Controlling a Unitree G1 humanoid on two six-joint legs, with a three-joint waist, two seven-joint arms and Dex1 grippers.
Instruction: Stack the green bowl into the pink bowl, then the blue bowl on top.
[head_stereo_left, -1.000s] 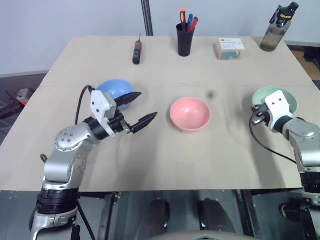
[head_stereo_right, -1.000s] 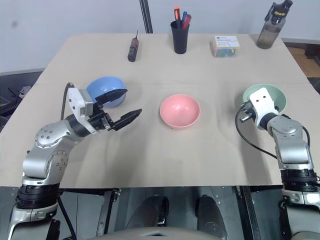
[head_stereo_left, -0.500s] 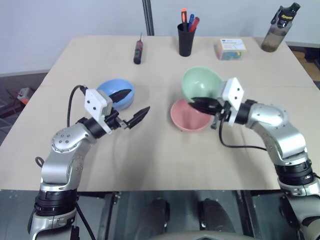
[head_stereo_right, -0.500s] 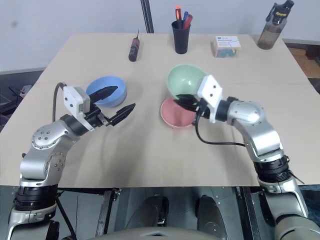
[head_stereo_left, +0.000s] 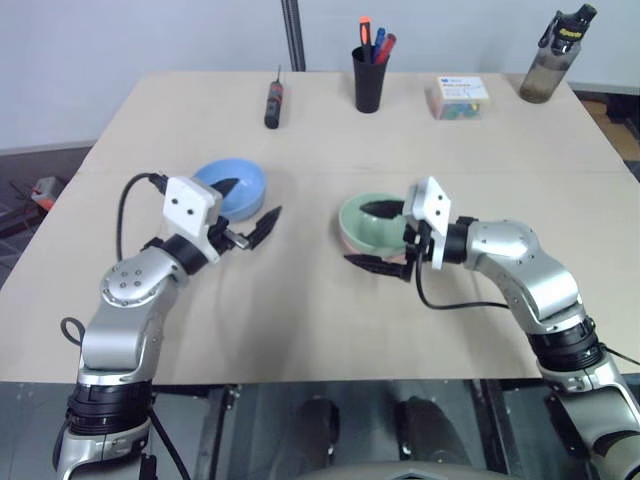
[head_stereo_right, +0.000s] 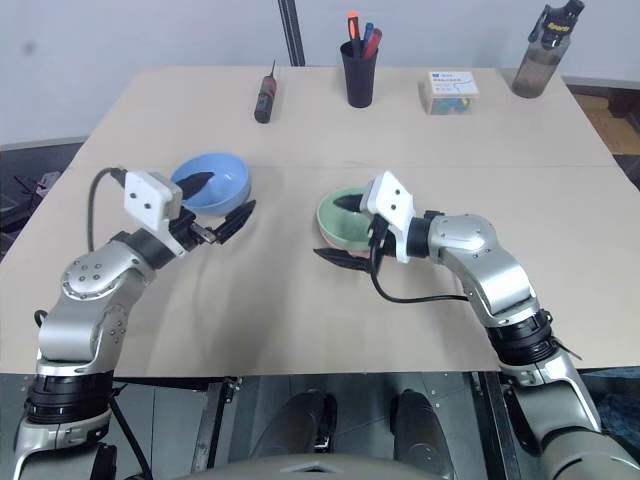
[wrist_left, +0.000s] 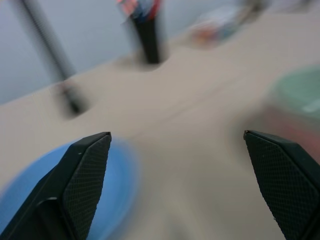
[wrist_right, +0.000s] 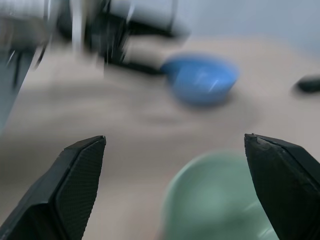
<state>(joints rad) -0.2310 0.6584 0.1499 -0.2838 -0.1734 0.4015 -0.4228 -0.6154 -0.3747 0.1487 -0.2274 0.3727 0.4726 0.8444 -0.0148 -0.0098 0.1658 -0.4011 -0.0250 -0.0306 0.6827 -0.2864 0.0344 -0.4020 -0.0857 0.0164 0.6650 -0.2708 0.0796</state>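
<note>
While the green bowl (head_stereo_left: 372, 222) sits nested in the pink bowl (head_stereo_left: 392, 257) at the table's (head_stereo_left: 300, 310) centre, the right gripper (head_stereo_left: 376, 236) straddles its rim with fingers spread, released. The left gripper (head_stereo_left: 247, 205) is likewise spread wide, one finger over the blue bowl (head_stereo_left: 236, 188). Farther back stand a pen cup (head_stereo_left: 369, 80) and a screwdriver (head_stereo_left: 272, 102).

Both arms are built of rounded silver-grey metal segments with darker ribbed collars at the joints; the left arm's elbow housing carries a ring of small screw holes. Each wrist bears a white square camera block with two small dark dots, and a loose black cable loops from it back along the forearm. The left gripper (head_stereo_left: 250, 205) and right gripper (head_stereo_left: 377, 237) each have two pointed black fingers (wrist_left: 85, 182), their inner faces textured with a fine diamond grid.
</note>
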